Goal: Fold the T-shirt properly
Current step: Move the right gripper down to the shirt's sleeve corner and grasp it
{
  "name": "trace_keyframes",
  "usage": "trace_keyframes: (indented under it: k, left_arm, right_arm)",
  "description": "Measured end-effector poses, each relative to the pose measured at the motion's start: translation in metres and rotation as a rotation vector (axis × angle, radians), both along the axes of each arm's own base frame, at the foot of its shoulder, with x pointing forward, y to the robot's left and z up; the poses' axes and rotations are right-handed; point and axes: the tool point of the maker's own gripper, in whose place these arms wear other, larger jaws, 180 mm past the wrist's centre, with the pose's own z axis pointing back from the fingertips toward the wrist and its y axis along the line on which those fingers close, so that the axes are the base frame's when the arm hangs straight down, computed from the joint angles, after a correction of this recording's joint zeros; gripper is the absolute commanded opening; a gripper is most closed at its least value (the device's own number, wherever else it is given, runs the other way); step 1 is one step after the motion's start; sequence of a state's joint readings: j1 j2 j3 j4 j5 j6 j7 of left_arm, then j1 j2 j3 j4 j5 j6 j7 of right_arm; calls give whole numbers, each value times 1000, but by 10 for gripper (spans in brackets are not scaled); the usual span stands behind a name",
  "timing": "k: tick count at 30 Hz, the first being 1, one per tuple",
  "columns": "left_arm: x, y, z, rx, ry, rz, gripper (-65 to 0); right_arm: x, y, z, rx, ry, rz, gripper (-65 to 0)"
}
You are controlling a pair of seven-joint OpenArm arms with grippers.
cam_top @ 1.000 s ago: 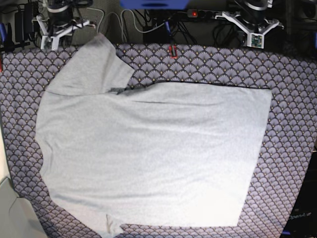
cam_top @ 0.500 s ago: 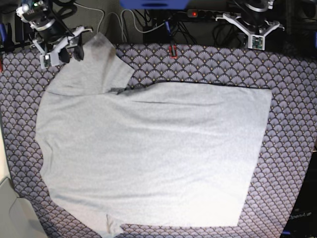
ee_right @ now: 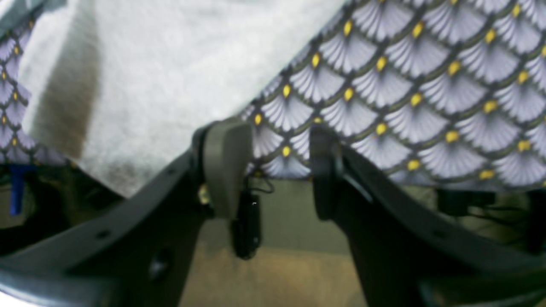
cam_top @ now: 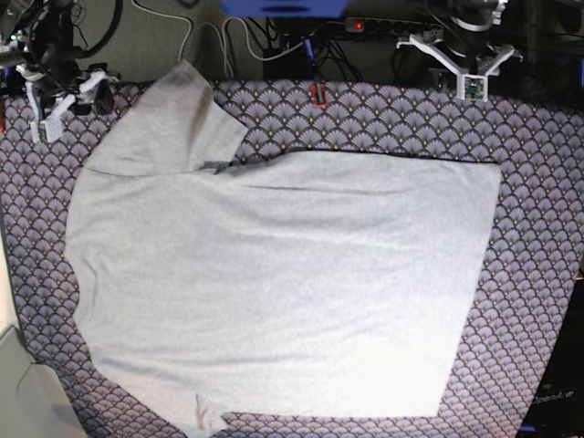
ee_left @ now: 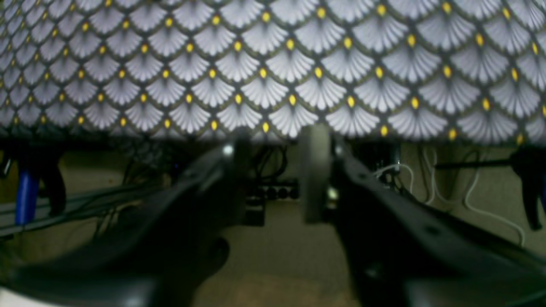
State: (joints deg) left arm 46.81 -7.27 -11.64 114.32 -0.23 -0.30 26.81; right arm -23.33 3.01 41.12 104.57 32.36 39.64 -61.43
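The light grey T-shirt (cam_top: 274, 283) lies spread flat on the purple scallop-patterned tablecloth (cam_top: 538, 228), with one sleeve (cam_top: 173, 119) reaching the far left corner. No lettering shows on the shirt. My right gripper (cam_top: 66, 99) hovers open just left of that sleeve, apart from it. In the right wrist view its fingers (ee_right: 226, 166) stand apart over the table's edge, with the T-shirt (ee_right: 170, 64) up and to the left and nothing between them. My left gripper (cam_top: 470, 78) hangs open at the far right edge, clear of the shirt. The left wrist view shows my left gripper (ee_left: 275, 179) with empty fingers.
Behind the table's far edge run cables and a power strip (cam_top: 374, 26). A small red item (cam_top: 318, 94) lies on the cloth near the far edge. A pale box corner (cam_top: 23, 392) sits at the near left.
The right arm came down toward the sleeve, then shifted left of it, and its jaws opened. The left gripper dropped slightly toward the table edge and its jaws parted. The shirt has not moved.
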Motion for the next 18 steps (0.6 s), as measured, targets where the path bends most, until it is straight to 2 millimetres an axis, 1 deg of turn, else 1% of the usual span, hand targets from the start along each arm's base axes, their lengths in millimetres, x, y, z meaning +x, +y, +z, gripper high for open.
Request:
trace_keyframes:
  k: [5,7,10,14,18]
  left_arm:
    - [0,0,0,0,1,1,-421]
    - [4,0,1,-2,-7,0,-421]
    - [9,0,3,0,-22,0,-421]
    - [7,0,1,0,-15,2,-421]
    - [7,0,1,0,-14,2,-421]
  right_arm:
    - [-6,8,-16,38,45,8,-376]
    - [-8,10,-19,48,55,12,-376]
    - [-7,21,-26,67,75,54,-376]
    - [1,36,-26,86,65,103,-376]
    - [7,38,-25,83,59,111,-376]
